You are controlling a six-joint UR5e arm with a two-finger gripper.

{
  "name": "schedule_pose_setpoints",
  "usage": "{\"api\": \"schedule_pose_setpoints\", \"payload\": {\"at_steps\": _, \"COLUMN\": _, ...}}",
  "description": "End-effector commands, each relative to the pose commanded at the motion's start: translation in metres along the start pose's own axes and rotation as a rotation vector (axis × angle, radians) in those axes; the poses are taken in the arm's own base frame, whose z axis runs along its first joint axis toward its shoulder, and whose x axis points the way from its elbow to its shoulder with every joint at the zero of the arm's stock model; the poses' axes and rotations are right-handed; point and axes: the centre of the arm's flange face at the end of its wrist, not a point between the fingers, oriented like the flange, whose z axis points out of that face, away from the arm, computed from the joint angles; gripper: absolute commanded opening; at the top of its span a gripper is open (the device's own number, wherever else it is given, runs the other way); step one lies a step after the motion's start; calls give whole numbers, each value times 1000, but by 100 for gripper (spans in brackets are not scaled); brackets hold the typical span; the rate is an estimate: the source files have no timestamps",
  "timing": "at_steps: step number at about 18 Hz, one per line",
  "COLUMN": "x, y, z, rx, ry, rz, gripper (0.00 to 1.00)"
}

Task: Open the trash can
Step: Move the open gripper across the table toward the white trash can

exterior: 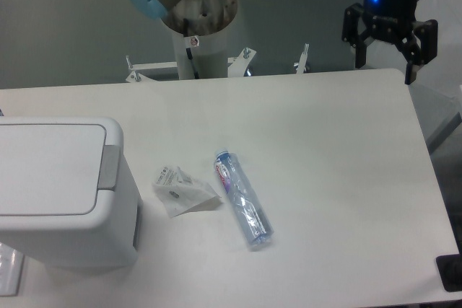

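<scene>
We see the end effector (386,55) up at the far right edge of the tabletop (325,164), black two-finger unit with a blue light on its body, fingers spread apart, released, gripping nothing. It hangs above the tabletop's back corner, touching no object.

The trash can (61,192) sits well away from the end effector, far to its left and much nearer the camera, at the tabletop's left front edge. It is white smooth plastic, boxy with rounded corners, flat rectangular lid lying down shut, grey push tab (109,168) on the rim side that faces toward the end effector.

Between trash can and end effector, closer to the can, we note a crumpled white wrapper (182,191) with small printed marks, creased and folded into an angular shape. Just beside it, on the end effector's side, lies a clear plastic bottle (242,199), cylindrical, flattened-looking and shiny, on its side, with a coloured label near its far end. Wrapper and bottle look close, contact unclear.

The tabletop is matte white, smooth. Behind it stands the arm's grey base column (196,27).
</scene>
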Motion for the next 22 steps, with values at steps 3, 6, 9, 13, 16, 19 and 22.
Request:
{"api": "schedule_pose_setpoints", "payload": {"at_steps": 3, "x": 4, "y": 0, "z": 1, "rx": 0, "ry": 3, "rz": -1, "gripper": 100}}
{"api": "schedule_pose_setpoints", "payload": {"at_steps": 6, "x": 3, "y": -3, "z": -2, "rx": 2, "ry": -14, "rz": -11, "gripper": 100}}
{"api": "schedule_pose_setpoints", "payload": {"at_steps": 9, "x": 9, "y": -37, "z": -3, "rx": 29, "ry": -11, "rz": -105, "gripper": 100}}
{"api": "schedule_pose_setpoints", "payload": {"at_steps": 13, "x": 16, "y": -78, "z": -2, "rx": 59, "ry": -4, "rz": -244, "gripper": 100}}
{"api": "schedule_pose_setpoints", "payload": {"at_steps": 16, "x": 24, "y": -111, "z": -1, "rx": 88, "ry": -15, "rz": -354, "gripper": 100}}
{"api": "schedule_pose_setpoints", "payload": {"at_steps": 19, "x": 41, "y": -152, "z": 5, "rx": 114, "ry": 15, "rz": -477, "gripper": 100}}
{"api": "schedule_pose_setpoints", "payload": {"at_steps": 22, "x": 56, "y": -184, "z": 7, "rx": 133, "ry": 52, "rz": -601, "gripper": 100}}
